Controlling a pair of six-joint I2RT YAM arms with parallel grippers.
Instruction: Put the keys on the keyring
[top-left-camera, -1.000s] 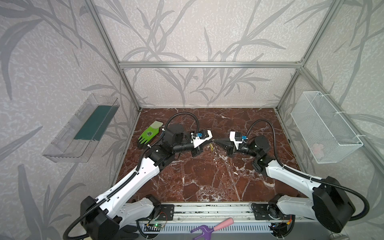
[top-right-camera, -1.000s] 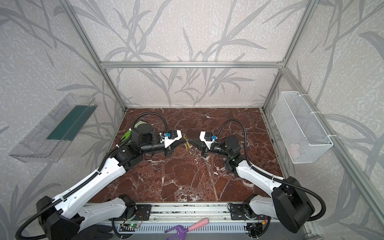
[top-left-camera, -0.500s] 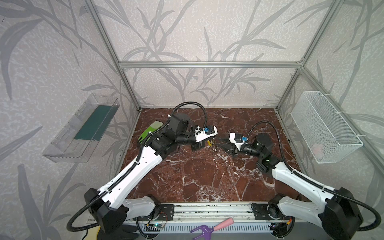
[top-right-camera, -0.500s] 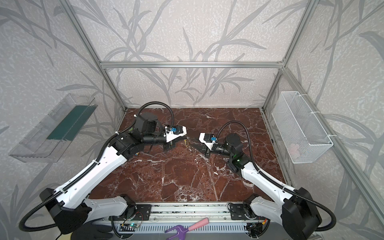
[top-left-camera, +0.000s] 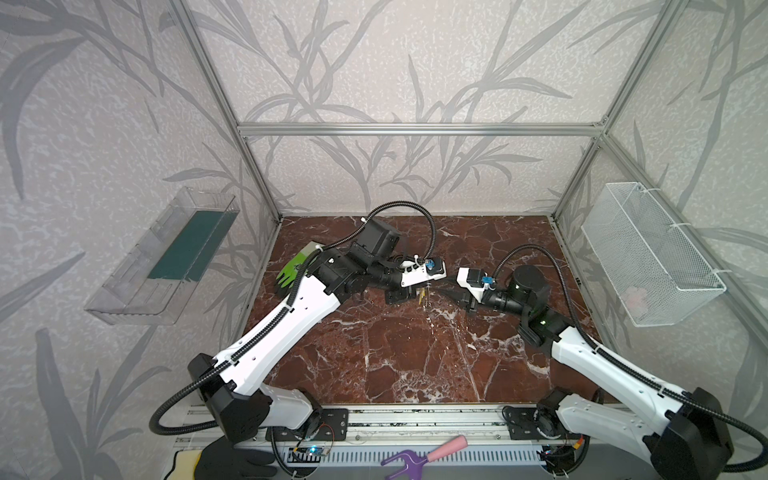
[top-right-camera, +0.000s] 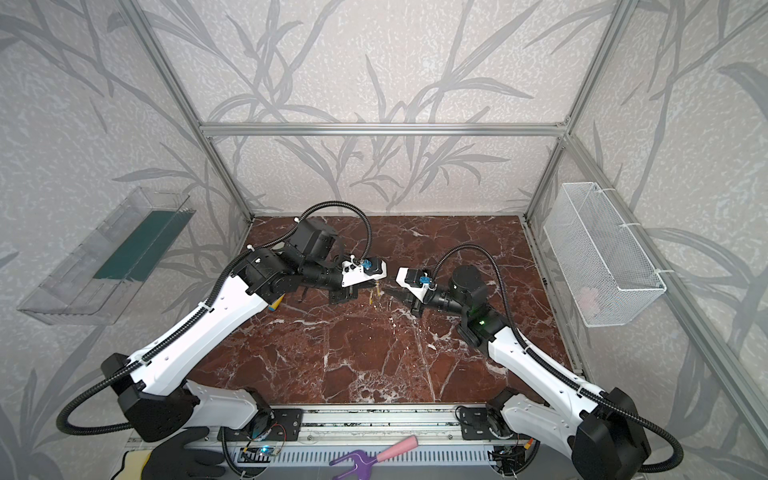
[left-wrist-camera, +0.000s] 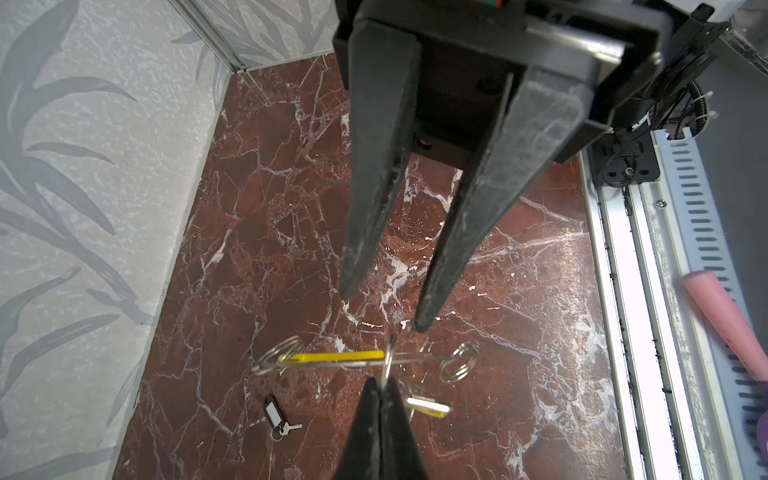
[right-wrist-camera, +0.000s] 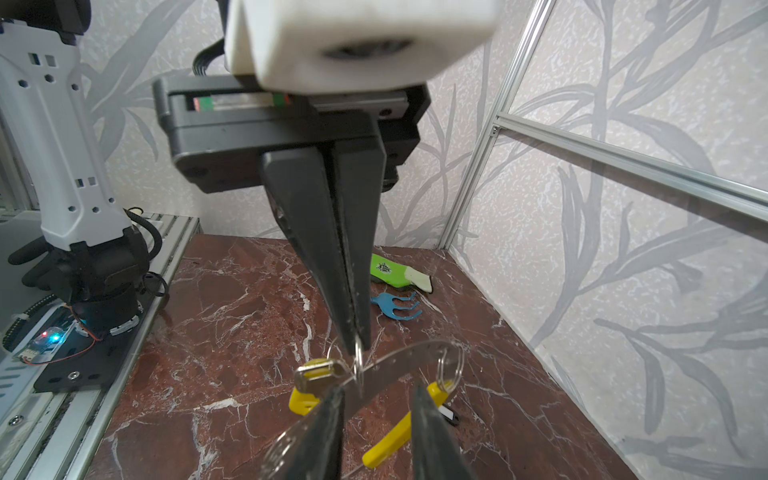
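The left gripper (right-wrist-camera: 358, 343) is clamped on the small ring of the yellow-tagged key (right-wrist-camera: 320, 372), with the keyring (left-wrist-camera: 336, 356) threaded through it, above the table (left-wrist-camera: 291, 199), where the black-fob key (left-wrist-camera: 276, 411) is laid. The right gripper (left-wrist-camera: 385, 311) is held parted, empty.

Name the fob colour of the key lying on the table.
Black, with a white insert; the fob shows best in the left wrist view.

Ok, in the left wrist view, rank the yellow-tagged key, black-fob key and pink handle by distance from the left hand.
1. Yellow-tagged key: hanging at the tips of the left hand.
2. Black-fob key: lying on the table below.
3. Pink handle: beyond the table's edge.
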